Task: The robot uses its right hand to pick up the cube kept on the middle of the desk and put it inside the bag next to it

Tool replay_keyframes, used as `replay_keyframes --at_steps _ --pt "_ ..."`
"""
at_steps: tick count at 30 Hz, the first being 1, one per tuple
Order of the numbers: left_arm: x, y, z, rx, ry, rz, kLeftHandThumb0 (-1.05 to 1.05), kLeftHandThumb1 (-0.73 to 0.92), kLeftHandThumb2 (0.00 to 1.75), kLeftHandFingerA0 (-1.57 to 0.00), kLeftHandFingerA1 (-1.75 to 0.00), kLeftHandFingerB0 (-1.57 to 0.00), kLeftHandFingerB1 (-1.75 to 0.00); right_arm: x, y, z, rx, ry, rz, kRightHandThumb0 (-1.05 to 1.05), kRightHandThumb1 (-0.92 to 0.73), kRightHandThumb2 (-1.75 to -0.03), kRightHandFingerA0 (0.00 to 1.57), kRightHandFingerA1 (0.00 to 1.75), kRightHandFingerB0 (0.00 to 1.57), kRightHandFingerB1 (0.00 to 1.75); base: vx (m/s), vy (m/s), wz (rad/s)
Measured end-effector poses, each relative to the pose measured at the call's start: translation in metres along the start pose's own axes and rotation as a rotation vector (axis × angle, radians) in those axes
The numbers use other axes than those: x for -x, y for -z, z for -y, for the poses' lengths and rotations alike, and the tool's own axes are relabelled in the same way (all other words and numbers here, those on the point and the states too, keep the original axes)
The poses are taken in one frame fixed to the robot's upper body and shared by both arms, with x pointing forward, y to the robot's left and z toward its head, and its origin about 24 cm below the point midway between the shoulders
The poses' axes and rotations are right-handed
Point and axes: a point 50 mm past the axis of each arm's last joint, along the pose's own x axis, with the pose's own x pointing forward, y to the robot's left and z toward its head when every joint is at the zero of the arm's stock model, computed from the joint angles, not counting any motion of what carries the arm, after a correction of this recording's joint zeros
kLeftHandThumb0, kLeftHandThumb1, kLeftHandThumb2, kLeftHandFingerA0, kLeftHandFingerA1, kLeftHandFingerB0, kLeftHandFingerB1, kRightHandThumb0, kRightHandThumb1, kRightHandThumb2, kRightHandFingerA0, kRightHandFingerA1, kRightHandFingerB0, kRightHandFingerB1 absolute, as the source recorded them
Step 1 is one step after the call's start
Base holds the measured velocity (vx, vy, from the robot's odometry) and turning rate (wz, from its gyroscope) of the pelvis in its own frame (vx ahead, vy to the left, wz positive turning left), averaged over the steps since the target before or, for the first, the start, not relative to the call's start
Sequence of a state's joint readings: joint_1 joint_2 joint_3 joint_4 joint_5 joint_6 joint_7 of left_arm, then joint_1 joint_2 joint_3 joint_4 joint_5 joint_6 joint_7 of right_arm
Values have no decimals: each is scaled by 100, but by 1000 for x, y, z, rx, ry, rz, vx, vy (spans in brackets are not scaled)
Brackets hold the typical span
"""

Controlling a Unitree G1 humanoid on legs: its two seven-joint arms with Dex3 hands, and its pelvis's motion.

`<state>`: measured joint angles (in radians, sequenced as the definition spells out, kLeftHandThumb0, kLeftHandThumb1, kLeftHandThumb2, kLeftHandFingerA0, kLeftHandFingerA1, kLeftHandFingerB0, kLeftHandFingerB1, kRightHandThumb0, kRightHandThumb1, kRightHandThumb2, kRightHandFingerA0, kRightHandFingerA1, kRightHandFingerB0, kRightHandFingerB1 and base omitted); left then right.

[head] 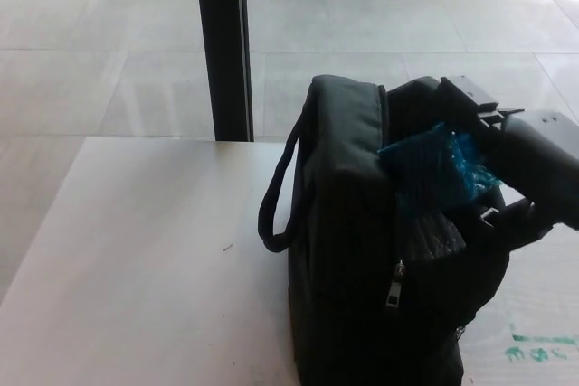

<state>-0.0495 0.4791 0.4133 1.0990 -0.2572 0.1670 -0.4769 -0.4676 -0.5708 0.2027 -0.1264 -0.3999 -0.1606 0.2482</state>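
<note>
A black bag (353, 250) stands upright on the white desk (145, 259), its zip open at the top and its handle hanging on the left side. My right hand (507, 164) comes in from the right and is shut on a blue cube (430, 169). The cube sits right at the bag's open mouth, partly below the rim, with the fingers (466, 97) over the opening. The left hand does not show.
A black vertical post (224, 42) rises behind the desk's far edge. Pale tiled floor lies beyond. Green marks (538, 350) are on the desk at the lower right of the bag. The desk's left half is bare white surface.
</note>
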Motion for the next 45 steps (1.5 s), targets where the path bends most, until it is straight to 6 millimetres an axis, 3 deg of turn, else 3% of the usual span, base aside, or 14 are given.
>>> replay_keyframes --at_steps 1,11,14,15,16,18,19,20,36,37,40,41,43,45 --pt "0 1 0 0 -1 -1 -64 72 61 -17 -49 -21 -37 0 0 -1 14 -17 5 -19 -51 -94 89 175 78 141 0 0 0" --pt "0 0 1 -4 2 -4 -65 75 62 -16 -50 -19 -36 -5 -3 -15 90 -121 76 -25 -60 -89 87 175 71 159 0 0 0" --pt "-1 -2 1 -9 6 3 -64 73 62 -17 -49 -20 -36 -9 -6 -16 109 -141 93 -27 -63 -80 88 175 75 143 0 0 0" --pt "-1 -2 1 -10 7 4 -63 74 62 -18 -49 -21 -37 -10 -6 -16 112 -145 96 -37 -73 -64 83 131 45 48 0 0 0" --pt "0 -2 1 -10 7 5 -63 74 63 -16 -49 -21 -38 -12 -8 -16 122 -156 96 -44 -71 -60 63 86 27 38 0 0 0" --pt "-1 -3 2 -10 8 6 -63 74 64 -17 -49 -20 -38 -14 -12 -15 139 -172 93 -51 -67 -60 39 66 11 31 0 0 0" --pt "-1 -3 2 -10 8 6 -63 73 64 -16 -49 -21 -38 -15 -13 -13 148 -179 91 -65 -43 -84 0 47 0 23 0 0 0" --pt "-1 -3 2 -10 9 6 -63 72 61 -18 -49 -21 -37 -17 -15 -12 158 -186 88 -78 -44 -72 0 0 0 1 0 0 0" --pt "-1 1 1 0 5 -6 -63 71 61 -19 -48 -24 -38 -28 -20 17 279 -304 -34 -94 -50 -57 0 0 0 0 0 0 0" --pt "-1 1 1 0 5 -7 -65 71 61 -19 -50 -25 -40 -28 -20 18 280 -309 -41 -99 -55 -94 0 15 0 0 0 0 0" --pt "0 1 1 1 5 -9 -64 70 61 -22 -52 -27 -40 -27 -16 26 287 -334 -87 -101 -56 -93 0 10 0 0 0 0 0" --pt "0 1 1 1 4 -9 -65 70 61 -25 -51 -28 -40 -26 -14 30 285 -335 -104 -78 -49 -79 0 0 1 15 0 0 0" --pt "-1 1 1 1 3 -10 -65 70 60 -25 -51 -28 -39 -25 -11 41 271 -323 -137 -97 -57 -86 0 0 11 5 0 0 0" --pt "-1 2 0 0 0 -11 -65 70 60 -25 -51 -28 -39 -22 -8 59 245 -278 -170 -85 -54 -89 0 11 12 25 0 0 0"
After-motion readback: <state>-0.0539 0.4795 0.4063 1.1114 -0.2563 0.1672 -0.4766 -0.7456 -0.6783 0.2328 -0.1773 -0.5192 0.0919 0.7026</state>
